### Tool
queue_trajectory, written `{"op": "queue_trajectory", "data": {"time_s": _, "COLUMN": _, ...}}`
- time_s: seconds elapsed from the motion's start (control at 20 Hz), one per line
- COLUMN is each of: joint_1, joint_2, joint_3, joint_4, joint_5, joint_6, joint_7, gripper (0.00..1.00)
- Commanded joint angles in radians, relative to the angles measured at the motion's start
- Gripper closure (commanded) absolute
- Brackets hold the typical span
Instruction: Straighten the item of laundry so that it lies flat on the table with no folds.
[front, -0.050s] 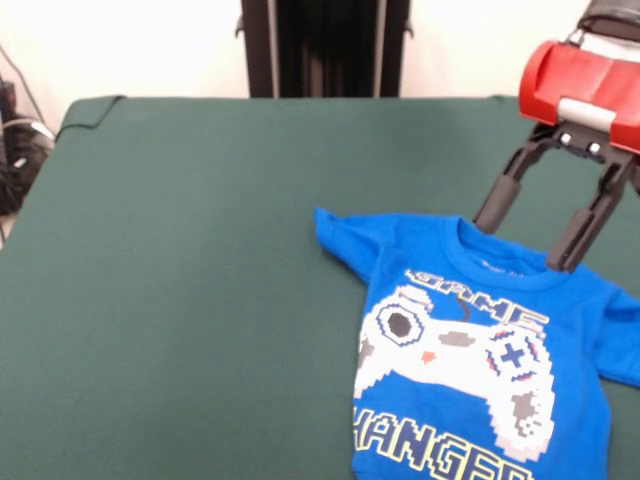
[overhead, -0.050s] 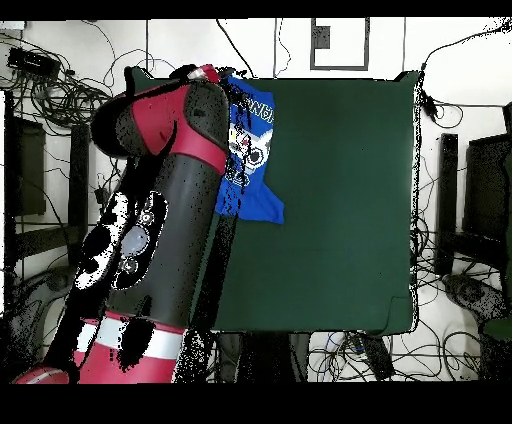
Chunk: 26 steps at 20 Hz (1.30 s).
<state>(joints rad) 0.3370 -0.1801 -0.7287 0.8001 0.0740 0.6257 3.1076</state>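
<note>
Blue T-shirt (front, -0.050s: 480, 350) on green table (front, -0.050s: 200, 260), hem end well below spread, empty jaws

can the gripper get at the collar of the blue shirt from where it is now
Not directly. The gripper hangs open high over the T-shirt at its hem end, not its collar, the fingers spread, and nothing lies between them and the cloth on the table.

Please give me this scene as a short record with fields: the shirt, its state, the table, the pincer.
shirt: blue T-shirt with white game controller print
state: print side up, mostly spread; sleeve at picture left looks bunched
position: near one table edge, partly out of the front view
table: green cloth cover
pincer: open, high above the hem end, holding nothing
</note>
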Motion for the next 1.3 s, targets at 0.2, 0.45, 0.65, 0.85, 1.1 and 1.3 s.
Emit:
{"op": "queue_trajectory", "data": {"time_s": 0.2, "joint_1": 0.046, "joint_2": 0.075, "joint_3": 0.026, "joint_4": 0.095, "joint_5": -0.054, "joint_6": 0.166, "joint_7": 0.019, "gripper": 0.00}}
{"op": "queue_trajectory", "data": {"time_s": 0.45, "joint_1": 0.045, "joint_2": 0.073, "joint_3": 0.029, "joint_4": 0.106, "joint_5": -0.064, "joint_6": 0.150, "joint_7": 0.030, "gripper": 0.00}}
{"op": "queue_trajectory", "data": {"time_s": 0.65, "joint_1": 0.046, "joint_2": 0.078, "joint_3": 0.028, "joint_4": 0.118, "joint_5": -0.065, "joint_6": 0.110, "joint_7": 0.058, "gripper": 0.00}}
{"op": "queue_trajectory", "data": {"time_s": 0.85, "joint_1": 0.048, "joint_2": 0.075, "joint_3": 0.025, "joint_4": 0.127, "joint_5": -0.070, "joint_6": 0.102, "joint_7": 0.057, "gripper": 0.00}}
{"op": "queue_trajectory", "data": {"time_s": 1.1, "joint_1": 0.051, "joint_2": 0.075, "joint_3": 0.018, "joint_4": 0.133, "joint_5": -0.074, "joint_6": 0.105, "joint_7": 0.059, "gripper": 0.00}}
{"op": "queue_trajectory", "data": {"time_s": 1.3, "joint_1": 0.047, "joint_2": 0.065, "joint_3": 0.026, "joint_4": 0.143, "joint_5": -0.075, "joint_6": 0.096, "joint_7": 0.039, "gripper": 0.00}}
